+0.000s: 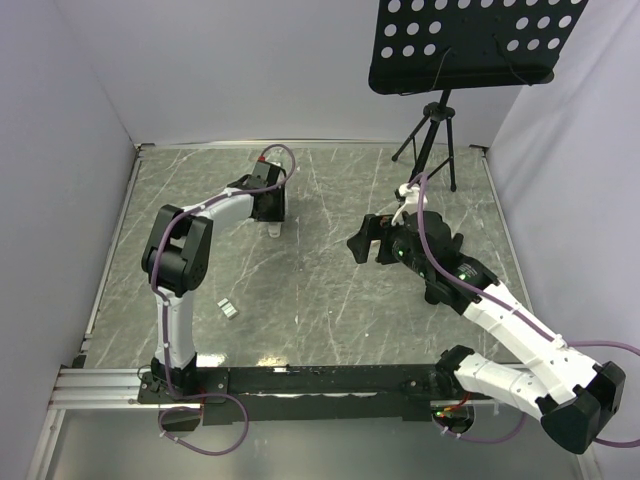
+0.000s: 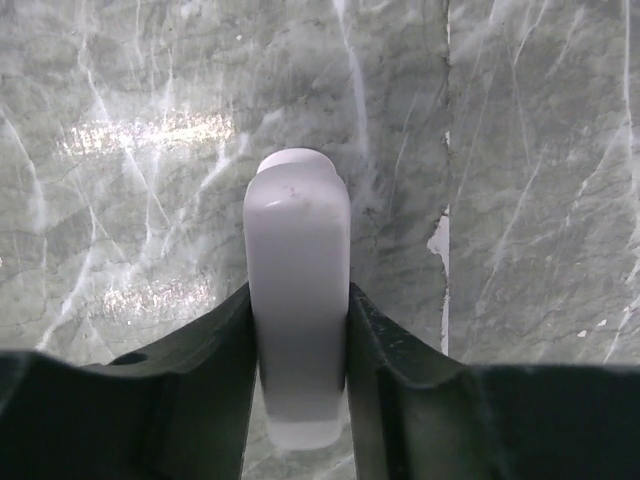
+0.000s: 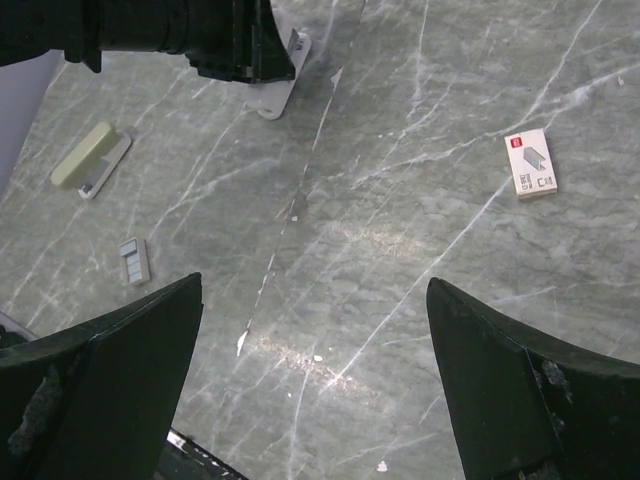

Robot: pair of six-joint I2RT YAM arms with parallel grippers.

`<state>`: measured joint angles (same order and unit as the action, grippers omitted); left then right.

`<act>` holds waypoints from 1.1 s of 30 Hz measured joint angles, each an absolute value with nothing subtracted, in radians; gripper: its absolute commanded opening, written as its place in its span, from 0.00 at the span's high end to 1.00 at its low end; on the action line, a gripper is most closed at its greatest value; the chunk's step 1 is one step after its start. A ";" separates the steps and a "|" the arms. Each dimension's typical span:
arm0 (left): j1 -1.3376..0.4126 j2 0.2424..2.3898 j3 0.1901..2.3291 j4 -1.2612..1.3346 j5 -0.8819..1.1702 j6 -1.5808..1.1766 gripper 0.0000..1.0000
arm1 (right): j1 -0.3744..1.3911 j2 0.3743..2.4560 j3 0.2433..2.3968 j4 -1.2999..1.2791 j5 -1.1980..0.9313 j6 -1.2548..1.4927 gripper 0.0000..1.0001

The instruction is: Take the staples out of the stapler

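Observation:
The stapler (image 2: 297, 240) is a slim white bar lying on the marble table, seen lengthwise from above in the left wrist view. My left gripper (image 2: 300, 292) straddles it with both dark fingers pressed against its sides. From above, only its white end (image 1: 273, 230) pokes out below the left gripper (image 1: 270, 207) at the back centre-left. The right wrist view shows that same white end (image 3: 276, 97) under the left arm. My right gripper (image 3: 315, 285) hangs open over bare table, right of centre (image 1: 362, 240), holding nothing. No staples are visible.
A small grey ridged block (image 1: 229, 308) lies near the left arm's base. The right wrist view also shows a pale yellowish bar on a grey base (image 3: 90, 160) and a tan box with red (image 3: 531, 163). A music stand tripod (image 1: 430, 130) stands at the back right.

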<state>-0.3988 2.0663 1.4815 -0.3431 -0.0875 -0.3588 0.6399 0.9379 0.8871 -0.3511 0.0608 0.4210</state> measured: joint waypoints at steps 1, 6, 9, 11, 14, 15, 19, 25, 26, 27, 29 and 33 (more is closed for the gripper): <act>-0.400 2.066 1.483 -0.343 -0.088 -0.357 0.39 | 0.640 0.938 0.886 -0.351 0.059 0.421 0.00; -0.404 2.066 1.483 -0.345 -0.100 -0.352 0.43 | 0.640 0.953 0.884 -0.350 0.050 0.422 0.00; -0.405 2.066 1.488 -0.350 -0.104 -0.347 0.46 | 0.640 0.959 0.884 -0.350 0.036 0.426 0.00; -0.405 2.066 1.493 -0.351 -0.105 -0.342 0.46 | 0.640 0.959 0.883 -0.347 0.032 0.427 0.00; -0.406 2.066 1.503 -0.352 -0.112 -0.336 0.45 | 0.640 0.960 0.883 -0.344 0.032 0.427 0.00; -0.406 2.066 1.507 -0.352 -0.114 -0.335 0.45 | 0.640 0.961 0.883 -0.344 0.032 0.427 0.00; -0.408 2.068 1.525 -0.357 -0.123 -0.334 0.54 | 0.640 0.973 0.883 -0.342 0.032 0.427 0.00; -0.414 2.068 1.536 -0.358 -0.132 -0.325 0.99 | 0.640 0.997 0.883 -0.341 0.031 0.426 0.00; -0.416 2.068 1.536 -0.358 -0.132 -0.323 0.99 | 0.640 1.000 0.883 -0.340 0.031 0.426 0.00; -0.418 2.068 1.536 -0.357 -0.129 -0.320 0.99 | 0.640 1.003 0.883 -0.340 0.031 0.426 0.00; -0.420 2.067 1.536 -0.357 -0.123 -0.314 0.99 | 0.640 1.008 0.883 -0.340 0.031 0.426 0.00; -0.419 2.006 1.458 -0.332 -0.018 -0.303 0.99 | 0.640 1.026 0.883 -0.332 0.009 0.419 0.00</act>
